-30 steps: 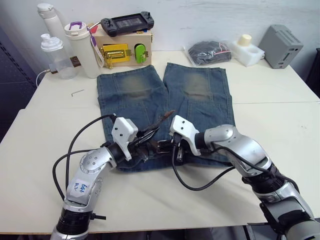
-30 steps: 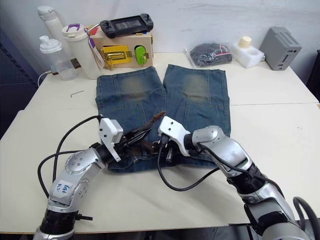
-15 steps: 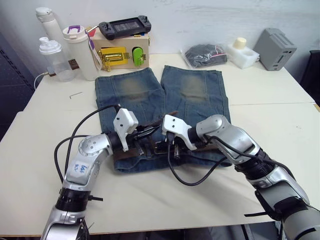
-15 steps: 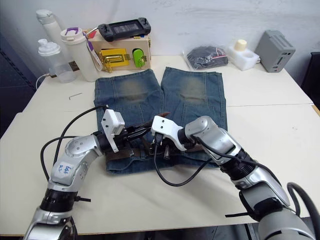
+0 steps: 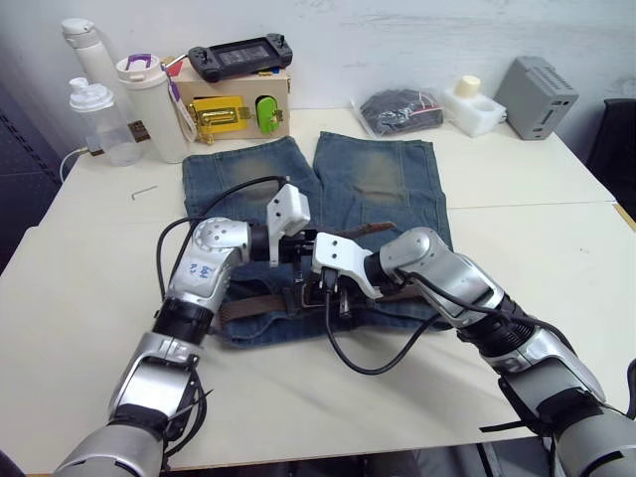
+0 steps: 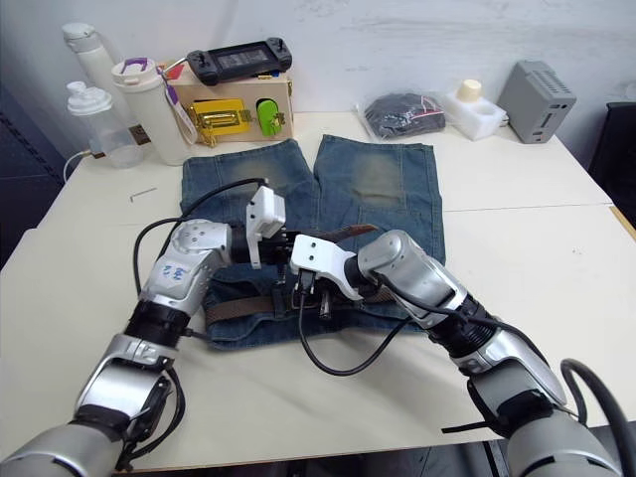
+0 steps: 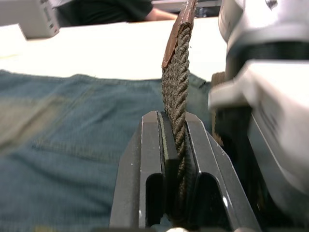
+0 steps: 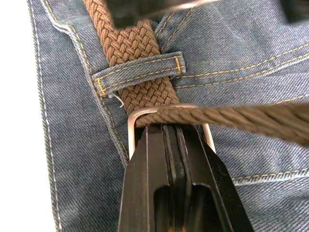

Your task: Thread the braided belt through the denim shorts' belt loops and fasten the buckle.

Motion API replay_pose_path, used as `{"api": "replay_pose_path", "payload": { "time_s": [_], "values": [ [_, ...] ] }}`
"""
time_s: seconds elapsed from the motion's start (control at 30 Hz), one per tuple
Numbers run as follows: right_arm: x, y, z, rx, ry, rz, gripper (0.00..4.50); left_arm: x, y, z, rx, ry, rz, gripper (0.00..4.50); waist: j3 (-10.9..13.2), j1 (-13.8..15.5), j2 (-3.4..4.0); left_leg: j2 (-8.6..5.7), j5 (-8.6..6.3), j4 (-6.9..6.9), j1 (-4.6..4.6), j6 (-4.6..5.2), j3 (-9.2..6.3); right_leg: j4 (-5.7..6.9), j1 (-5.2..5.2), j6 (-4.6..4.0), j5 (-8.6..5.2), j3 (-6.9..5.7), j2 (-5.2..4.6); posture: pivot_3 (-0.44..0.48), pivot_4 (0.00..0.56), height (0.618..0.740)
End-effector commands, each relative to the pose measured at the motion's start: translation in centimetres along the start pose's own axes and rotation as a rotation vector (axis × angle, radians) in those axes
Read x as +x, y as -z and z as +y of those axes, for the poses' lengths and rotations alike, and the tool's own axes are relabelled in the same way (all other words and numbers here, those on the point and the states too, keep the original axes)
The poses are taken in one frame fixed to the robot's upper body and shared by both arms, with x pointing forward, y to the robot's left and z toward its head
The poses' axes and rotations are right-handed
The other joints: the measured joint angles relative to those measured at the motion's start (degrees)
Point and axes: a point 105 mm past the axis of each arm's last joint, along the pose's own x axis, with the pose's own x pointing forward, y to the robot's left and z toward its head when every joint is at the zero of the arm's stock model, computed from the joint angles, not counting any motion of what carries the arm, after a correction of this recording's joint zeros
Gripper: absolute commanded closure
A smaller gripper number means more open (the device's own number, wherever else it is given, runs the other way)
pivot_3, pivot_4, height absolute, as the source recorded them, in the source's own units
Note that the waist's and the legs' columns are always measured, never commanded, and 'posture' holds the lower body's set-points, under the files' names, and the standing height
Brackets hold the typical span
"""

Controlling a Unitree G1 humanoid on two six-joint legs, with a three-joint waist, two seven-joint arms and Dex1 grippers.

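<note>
The denim shorts [image 5: 378, 179] lie flat on the table, waistband toward me. The braided belt [image 5: 253, 306] runs along the waistband and under a belt loop [image 8: 137, 72]. My right gripper [image 8: 169, 128] points down at the waistband's middle, shut on the silver buckle [image 8: 166, 108]. The belt's free end [image 5: 360, 232] crosses over the buckle and sticks out to the right. My left gripper [image 7: 174, 121] is shut on that free end, just above and left of the right gripper [image 5: 333, 298].
Along the table's far edge stand three bottles [image 5: 149, 94], a wooden box with a yellow latch [image 5: 234, 104] and a game console [image 5: 234, 52] on top, a black bag [image 5: 397, 107], a white block [image 5: 467, 99] and a grey box [image 5: 537, 94]. An Allen key [image 5: 145, 191] lies left of the shorts.
My left gripper has carried the belt's free end up and to the right. The right gripper has stayed at the buckle. The camera has shifted.
</note>
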Motion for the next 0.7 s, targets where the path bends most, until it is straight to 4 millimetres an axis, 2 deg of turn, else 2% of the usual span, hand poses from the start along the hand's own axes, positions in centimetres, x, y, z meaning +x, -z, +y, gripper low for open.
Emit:
{"api": "replay_pose_path", "payload": {
  "time_s": [0.03,0.3,0.47,0.63,0.7],
  "values": [
    [4.0,6.5,5.3,0.124,-0.217,0.214,4.44,3.7,-7.4,0.6,0.211,0.132,-0.187,4.5,0.0,-0.01,0.0,0.0,0.0,0.0,0.0,0.0,-0.01,0.0,0.0,0.0,0.0,0.0,0.0,0.0,0.15,0.645],
    [4.2,6.2,5.9,0.113,-0.238,0.203,4.44,6.1,-9.3,0.2,0.245,0.2,-0.25,4.5,0.0,1.01,-0.01,-0.06,-0.01,0.09,-0.04,-0.02,-0.09,-0.07,0.03,0.01,0.0,0.01,0.01,0.0,0.15,0.645],
    [4.4,5.9,6.2,0.104,-0.249,0.196,4.44,6.9,-9.2,-0.2,0.247,0.228,-0.261,4.5,0.0,1.57,-0.01,-0.06,0.0,0.12,-0.04,-0.01,-0.07,-0.19,0.07,0.06,0.03,0.01,0.01,0.0,0.15,0.645],
    [4.5,5.8,6.0,0.099,-0.238,0.192,4.44,6.6,-8.3,0.2,0.234,0.205,-0.247,4.5,0.0,1.61,-0.01,-0.06,0.0,0.12,-0.04,-0.01,-0.09,-0.23,0.1,0.08,0.04,0.01,0.01,0.0,0.15,0.645],
    [4.3,5.7,5.6,0.104,-0.217,0.186,4.44,5.4,-7.5,0.9,0.226,0.159,-0.227,4.5,0.0,1.56,-0.01,-0.06,0.0,0.11,-0.04,-0.01,-0.09,-0.24,0.1,0.08,0.04,0.01,0.02,0.0,0.15,0.645]
  ]
}}
